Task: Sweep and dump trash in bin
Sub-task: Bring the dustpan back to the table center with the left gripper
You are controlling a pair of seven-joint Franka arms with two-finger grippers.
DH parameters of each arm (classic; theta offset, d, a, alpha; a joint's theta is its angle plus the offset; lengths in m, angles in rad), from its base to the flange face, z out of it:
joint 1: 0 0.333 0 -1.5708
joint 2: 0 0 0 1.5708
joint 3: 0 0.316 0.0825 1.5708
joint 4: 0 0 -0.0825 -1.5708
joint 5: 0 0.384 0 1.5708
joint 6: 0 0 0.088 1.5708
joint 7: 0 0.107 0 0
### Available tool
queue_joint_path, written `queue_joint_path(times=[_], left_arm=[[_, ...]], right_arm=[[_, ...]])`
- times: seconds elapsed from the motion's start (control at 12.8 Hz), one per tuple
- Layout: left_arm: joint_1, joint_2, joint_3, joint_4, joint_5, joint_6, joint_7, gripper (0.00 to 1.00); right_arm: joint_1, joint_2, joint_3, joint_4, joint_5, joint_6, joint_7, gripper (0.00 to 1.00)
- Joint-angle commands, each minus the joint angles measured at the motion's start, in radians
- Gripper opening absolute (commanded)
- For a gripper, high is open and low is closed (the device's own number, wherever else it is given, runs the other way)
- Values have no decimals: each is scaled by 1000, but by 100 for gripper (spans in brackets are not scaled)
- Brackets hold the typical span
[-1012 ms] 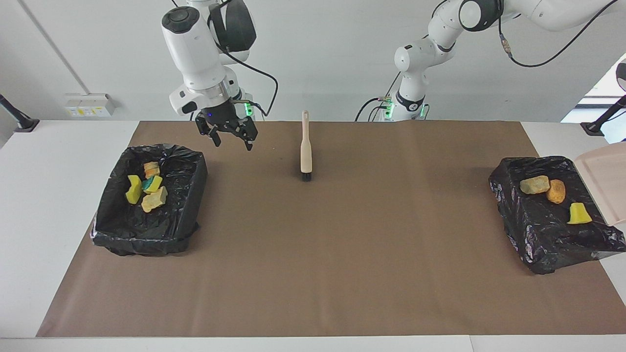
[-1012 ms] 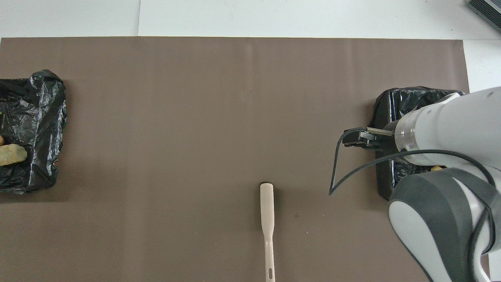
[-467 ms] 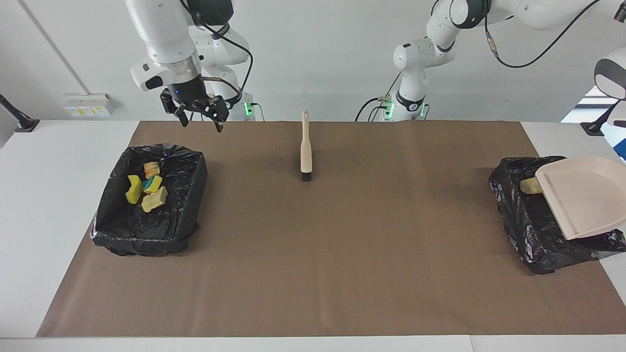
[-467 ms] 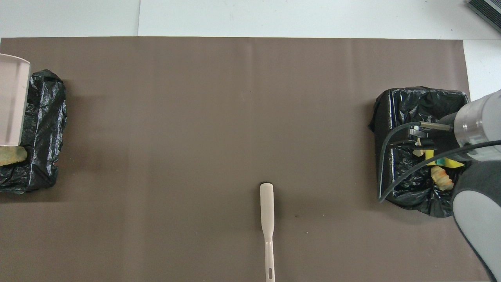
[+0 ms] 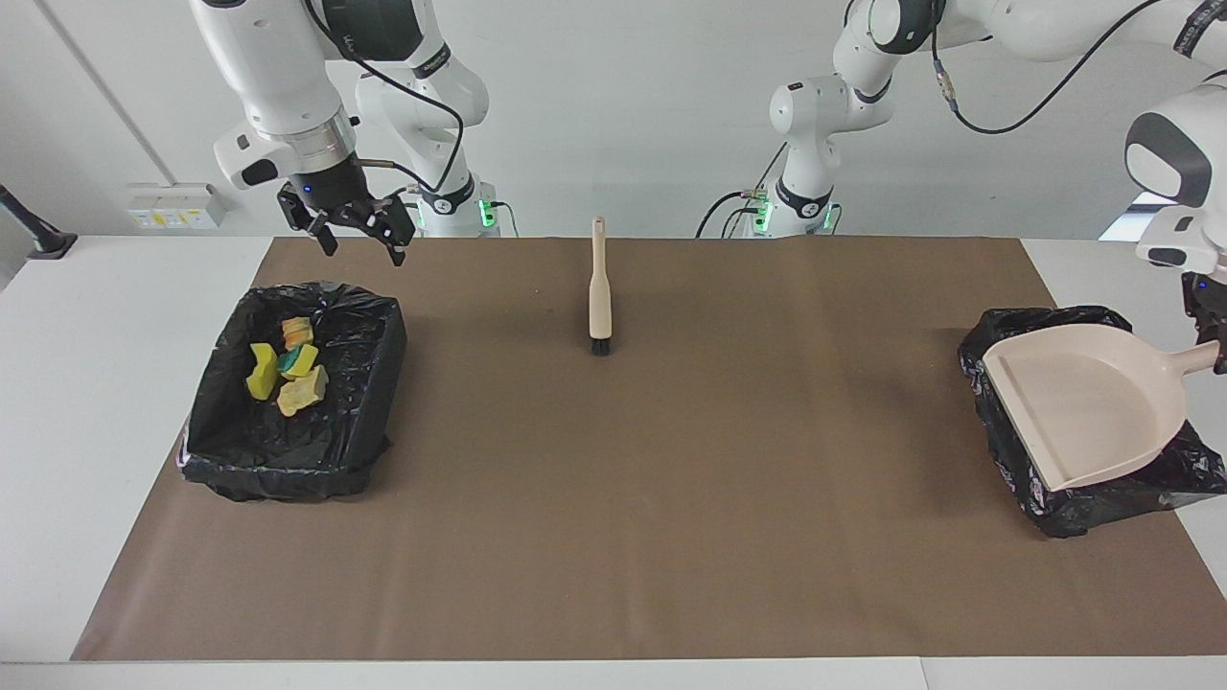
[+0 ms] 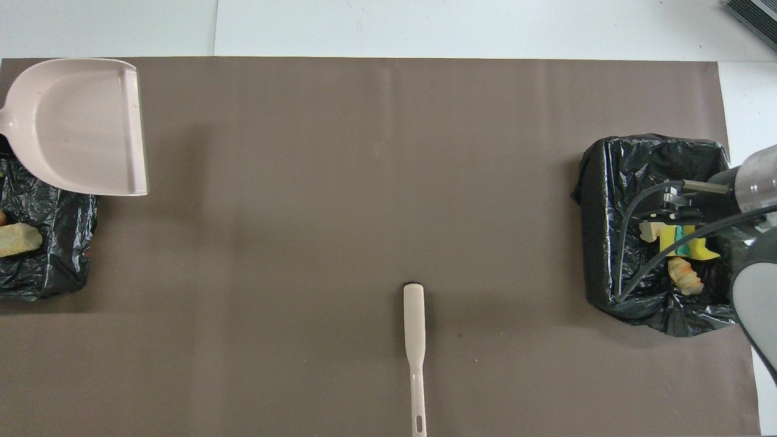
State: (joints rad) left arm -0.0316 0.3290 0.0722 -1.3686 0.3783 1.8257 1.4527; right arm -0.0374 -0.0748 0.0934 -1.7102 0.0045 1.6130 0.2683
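Note:
Several yellow and tan pieces of trash (image 5: 288,369) lie in the black-lined bin (image 5: 288,470) at the right arm's end of the table, also seen from overhead as trash (image 6: 677,243) in that bin (image 6: 598,182). My right gripper (image 5: 362,244) hangs open and empty over that bin. My left gripper (image 5: 1210,331) is shut on the handle of the beige dustpan (image 5: 1083,402), which hangs empty over the second bin (image 5: 1102,503). One tan scrap (image 6: 18,238) shows in that bin from overhead.
A beige hand brush (image 5: 600,287) lies on the brown mat (image 5: 671,479) midway between the arms, close to the robots, bristles pointing away from them. White tabletop (image 5: 96,383) borders the mat at both ends.
The left arm has swung the dustpan in over its bin, hiding the scraps there in the facing view. The right gripper has risen and moved toward its own end of the table.

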Motion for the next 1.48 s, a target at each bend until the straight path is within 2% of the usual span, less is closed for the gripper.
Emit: queue_joint_path(times=[0.0, 0.23, 0.47, 0.7, 0.93, 1.17, 1.4], left_arm=[[-71, -21, 17, -59, -74, -20, -153, 0], [-193, -15, 17, -106, -188, -52, -436, 0], [-338, 39, 17, -98, -320, -33, -825, 0], [-438, 85, 17, -96, -419, 49, -1203, 0], [-507, 125, 15, -83, -485, 122, -1499, 0], [-560, 221, 6, 4, -539, 156, -1815, 0], [-617, 341, 1, 120, -536, 171, -1934, 0]], right_arm=[[-10, 9, 6, 17, -6, -1, -21, 100], [-12, 7, 5, 17, -23, -8, -20, 100], [-45, 6, 2, 12, -26, -48, -18, 100], [-26, 6, -75, 12, -23, -70, -23, 100], [63, 7, -128, 12, -26, -71, -18, 100], [109, 7, -182, 12, -24, -70, -20, 100], [102, 6, -179, 14, -6, -64, -26, 100]])
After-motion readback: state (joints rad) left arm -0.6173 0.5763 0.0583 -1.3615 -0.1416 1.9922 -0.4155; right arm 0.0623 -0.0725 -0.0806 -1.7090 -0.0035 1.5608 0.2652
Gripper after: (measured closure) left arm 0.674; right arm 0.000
